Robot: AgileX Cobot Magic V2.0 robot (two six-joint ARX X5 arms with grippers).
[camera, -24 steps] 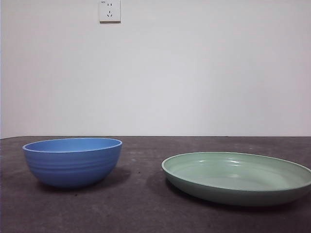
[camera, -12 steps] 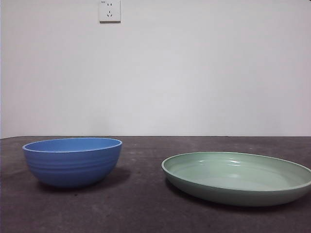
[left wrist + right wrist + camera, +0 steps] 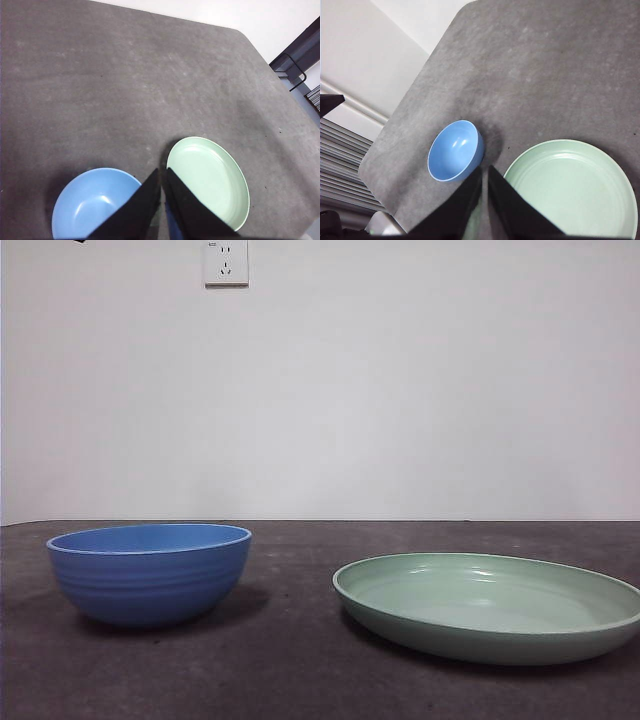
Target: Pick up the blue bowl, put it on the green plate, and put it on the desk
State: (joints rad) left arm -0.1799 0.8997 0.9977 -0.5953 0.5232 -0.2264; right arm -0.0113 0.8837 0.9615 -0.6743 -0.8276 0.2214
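The blue bowl [image 3: 150, 580] stands upright and empty on the desk [image 3: 290, 670], at the left in the front view. To its right, a short gap away, lies the empty green plate [image 3: 490, 605]. High over the desk, my left gripper [image 3: 162, 174] is shut and holds nothing; below it are the blue bowl [image 3: 92, 200] and green plate [image 3: 210, 180]. My right gripper [image 3: 484, 171] is also shut and empty, far above the blue bowl [image 3: 454, 150] and green plate [image 3: 575, 190]. Neither gripper touches anything.
A white wall with a socket [image 3: 226, 262] rises behind the desk. A small black arm tip [image 3: 80, 241] shows at the top left corner. The desk's rounded corner [image 3: 240, 35] and a dark metal frame [image 3: 295, 65] lie beyond the plate.
A small black tip has appeared at the top left edge of the front view. Bowl and plate have not moved.
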